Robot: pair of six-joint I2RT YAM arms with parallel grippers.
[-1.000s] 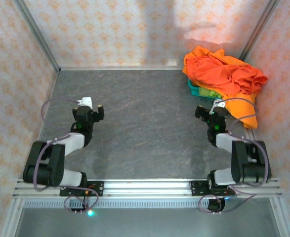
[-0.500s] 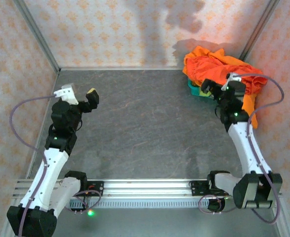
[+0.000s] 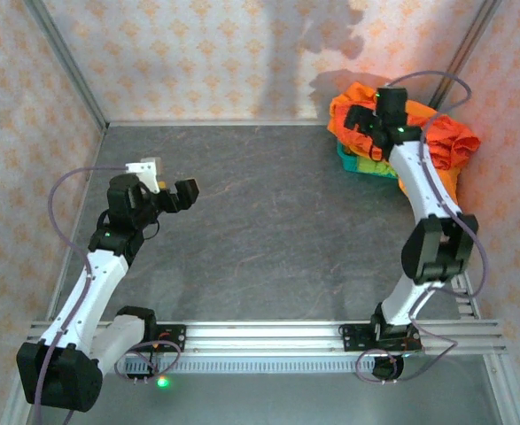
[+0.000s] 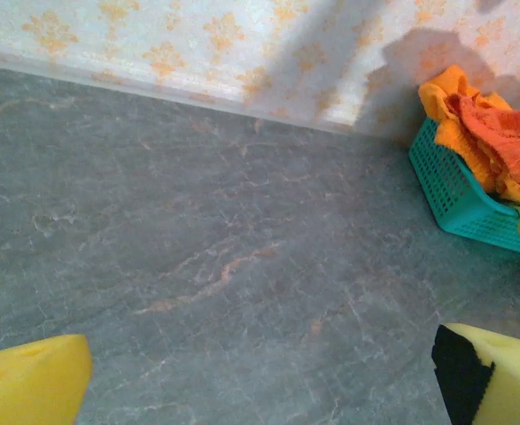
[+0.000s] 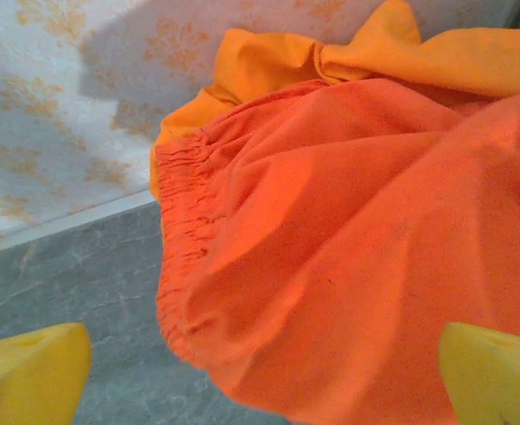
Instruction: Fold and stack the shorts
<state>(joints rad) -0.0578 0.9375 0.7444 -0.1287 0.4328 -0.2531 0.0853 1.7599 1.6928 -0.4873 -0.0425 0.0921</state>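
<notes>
pile of bright orange cloth shorts [image 3: 446,142] heaped over a teal plastic mesh basket [image 3: 355,163] at upper right of the top view, on the grey marbled counter [image 3: 260,221]. strip of lime-green cloth [image 3: 382,167] shows at the basket edge. right pincer [image 3: 366,131] is over the left part of the pile, jaws spread wide, nothing gripped; gathered orange waistband [image 5: 184,239] just ahead of it in the wrist view. left pincer [image 3: 173,189] at left centre over bare counter, wide open, empty.
</notes>
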